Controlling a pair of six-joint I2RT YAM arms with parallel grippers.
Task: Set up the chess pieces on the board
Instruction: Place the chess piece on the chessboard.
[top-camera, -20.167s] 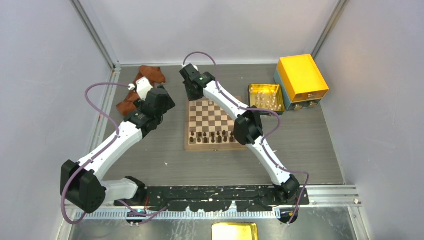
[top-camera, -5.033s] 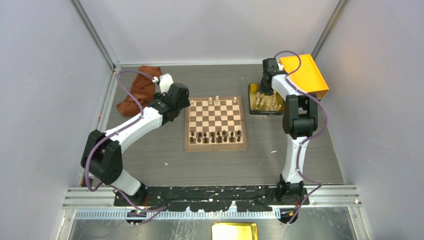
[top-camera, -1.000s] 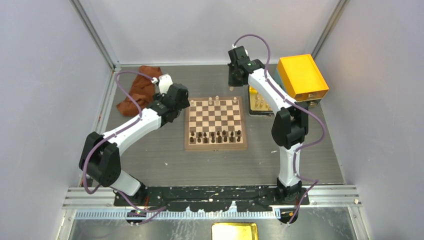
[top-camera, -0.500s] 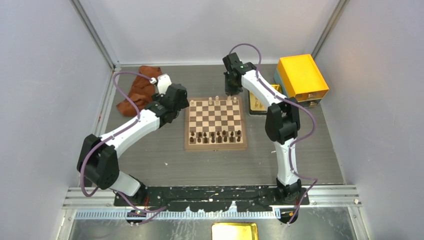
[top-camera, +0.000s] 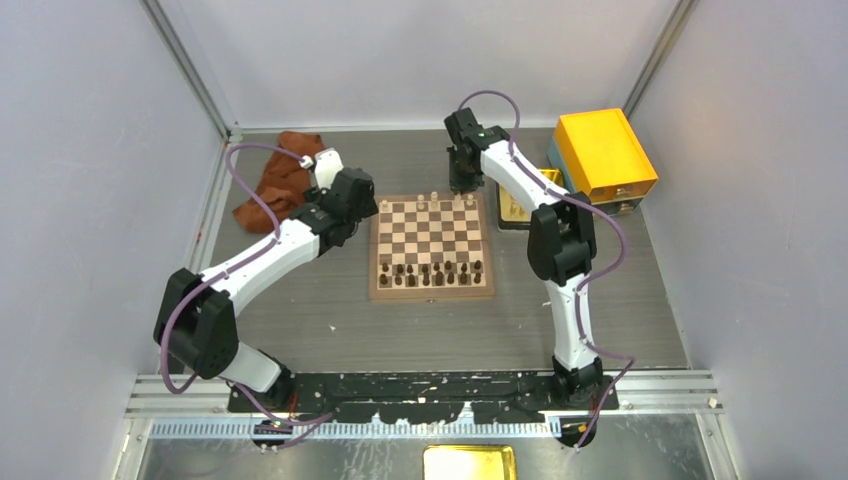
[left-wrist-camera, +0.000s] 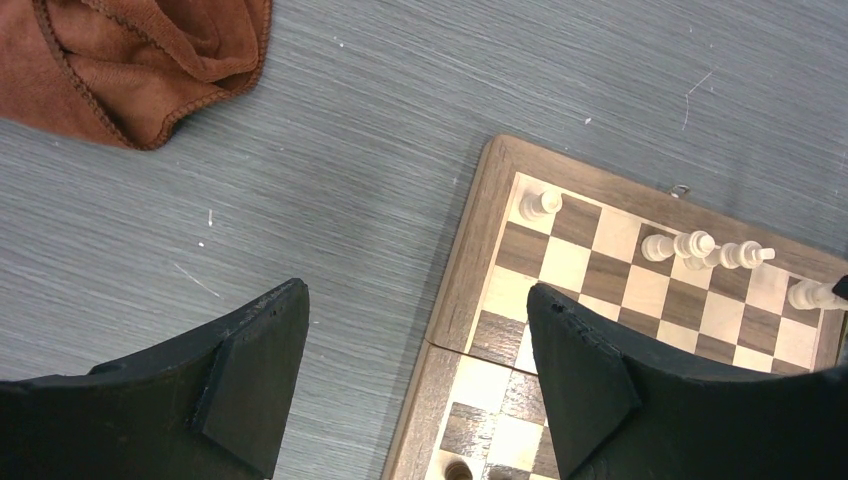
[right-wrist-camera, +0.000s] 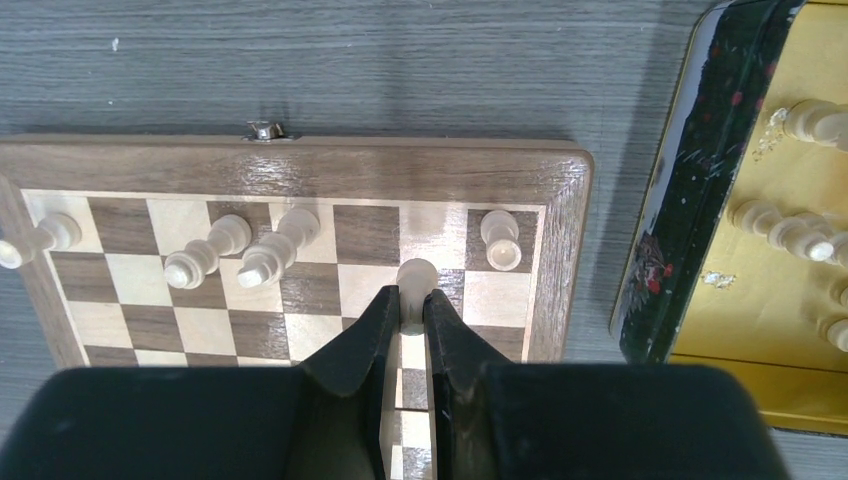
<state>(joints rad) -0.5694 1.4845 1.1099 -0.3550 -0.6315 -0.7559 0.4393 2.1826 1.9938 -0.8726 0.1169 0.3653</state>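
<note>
Likely light, hard and slippery, the chess piece (right-wrist-camera: 416, 272) is clamped below its head by the right claw (right-wrist-camera: 406, 300) at one o'clock on the board (right-wrist-camera: 300, 160); the left claw (left-wrist-camera: 415, 300) gapes.

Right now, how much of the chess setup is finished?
Done: the dark chessmen stand on the near rows, and four cream pieces stand on the far row of the board. In hand: the right tool pinches a fifth cream piece beside the corner one. Left: more cream pieces wait in the yellow tray.
</note>
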